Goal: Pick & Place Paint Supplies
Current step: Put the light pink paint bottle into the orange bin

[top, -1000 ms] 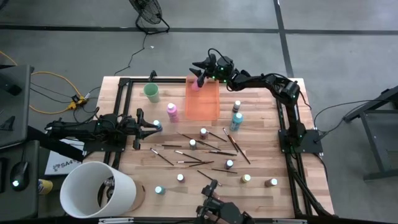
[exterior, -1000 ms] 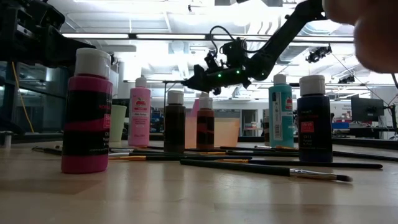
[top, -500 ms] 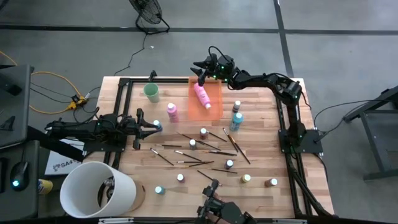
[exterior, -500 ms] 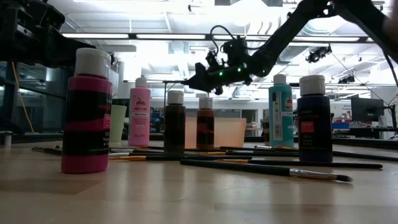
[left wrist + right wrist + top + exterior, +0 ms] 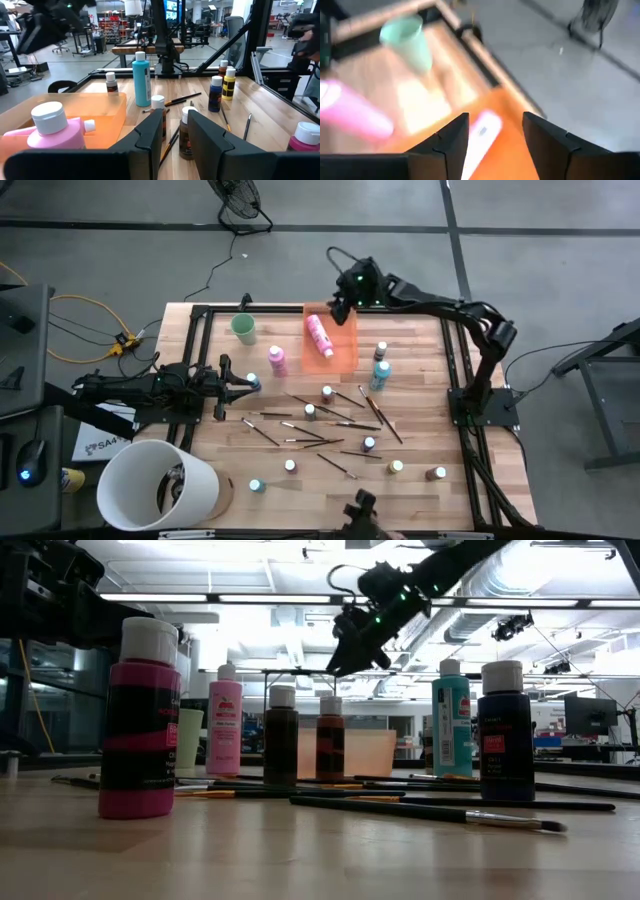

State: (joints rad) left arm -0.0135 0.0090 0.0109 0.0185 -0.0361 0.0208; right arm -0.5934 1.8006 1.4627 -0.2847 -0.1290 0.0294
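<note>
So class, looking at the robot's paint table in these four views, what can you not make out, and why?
- Labels on the tiny bottles: too small in the high view.
- Pink bottle in the orange tray: hidden in the low view behind two dark bottles.
- Mint-green cup: blurred in the right wrist view.
- Standing pink bottle: bottom cut off in the left wrist view.

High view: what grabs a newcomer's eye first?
The translucent orange tray at the table's far edge, with a pink bottle lying on its side in it and the right hand open just above the tray's far end. Next, the scatter of thin brushes and tiny capped bottles across the middle of the table. The left hand waits raised at the left edge.
</note>
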